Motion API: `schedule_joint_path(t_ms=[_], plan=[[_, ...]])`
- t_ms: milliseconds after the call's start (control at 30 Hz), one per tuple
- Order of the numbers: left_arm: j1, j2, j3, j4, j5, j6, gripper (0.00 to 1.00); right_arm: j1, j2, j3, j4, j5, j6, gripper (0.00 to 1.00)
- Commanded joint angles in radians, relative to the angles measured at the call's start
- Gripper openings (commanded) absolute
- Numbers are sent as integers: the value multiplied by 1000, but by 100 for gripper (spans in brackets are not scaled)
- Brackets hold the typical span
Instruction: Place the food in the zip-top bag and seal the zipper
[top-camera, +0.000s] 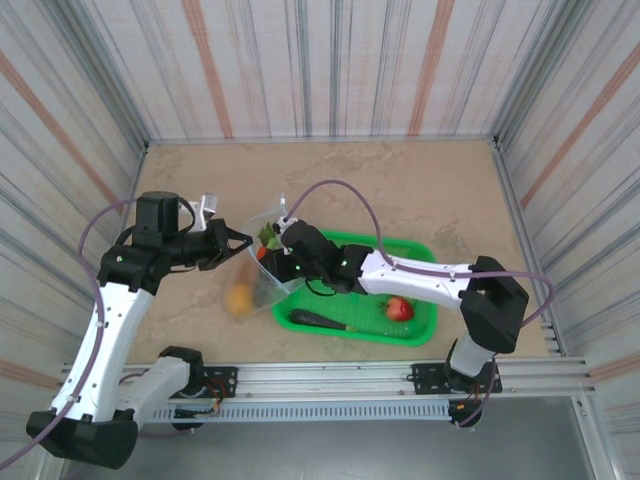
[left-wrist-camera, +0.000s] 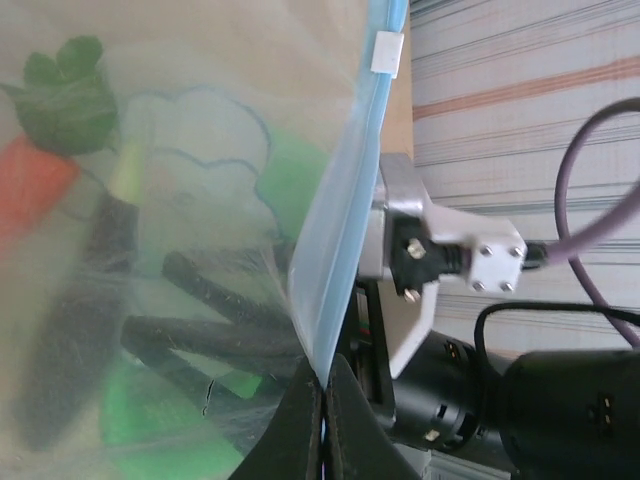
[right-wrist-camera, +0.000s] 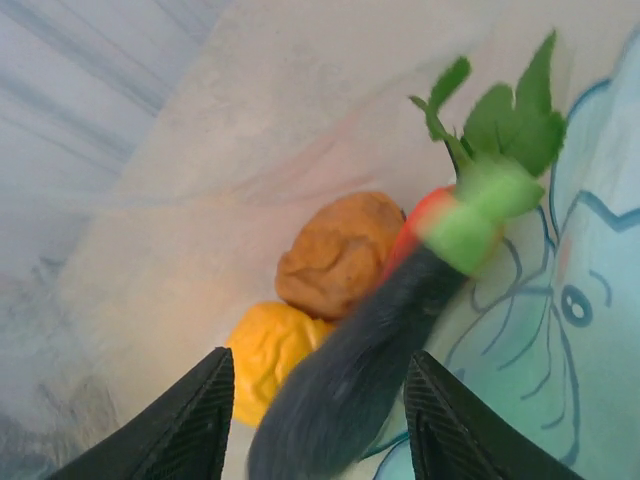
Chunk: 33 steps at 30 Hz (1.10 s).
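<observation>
**Eggplant loose in bag mouth; left pinching zipper edge**

Near table (top-camera: 400, 190) edge, right of centre: green mesh basket (top-camera: 425, 318) holds a red toy apple (top-camera: 399, 308) and a dark long toy vegetable (top-camera: 318, 319). At the basket's left edge is the clear floppy zip-top bag (top-camera: 262, 280). Left gripper (left-wrist-camera: 322, 405) is clenched on the pale blue-green zipper strip (left-wrist-camera: 345, 220). Right gripper (right-wrist-camera: 320, 358) is inside the bag, jaws spread, with a blurred dark purple eggplant (right-wrist-camera: 350, 370) between them. Deeper in the bag lie a brown potato (right-wrist-camera: 338, 250), yellow-orange fruit (right-wrist-camera: 262, 350) and red carrot (right-wrist-camera: 422, 215).
</observation>
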Motion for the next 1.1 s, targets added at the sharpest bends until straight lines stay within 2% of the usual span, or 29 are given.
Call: schedule_joint_path(t_ms=[0, 67, 133, 400, 600, 667, 933, 1067], plan=[[-9, -5, -6, 34, 34, -13, 0, -32, 35, 69, -72, -89, 92, 62], [-9, -8, -7, 34, 29, -11, 0, -30, 30, 80, -90, -63, 86, 71], [-9, -8, -6, 31, 23, -9, 0, -32, 15, 76, -87, -65, 67, 73], [-7, -14, -18, 25, -14, 6, 0, -35, -104, 97, -126, -124, -69, 72], [-7, -15, -37, 29, -18, 9, 0, -54, -240, 64, -148, -120, -103, 69], [-7, -18, -42, 29, -20, 12, 0, -61, -273, 79, -211, -98, -106, 68], [-6, -30, -40, 13, -40, 35, 0, -124, -478, 29, -462, 76, -119, 47], [-6, -31, -41, 14, -38, 39, 0, -164, -569, -30, -600, 187, -85, 27]])
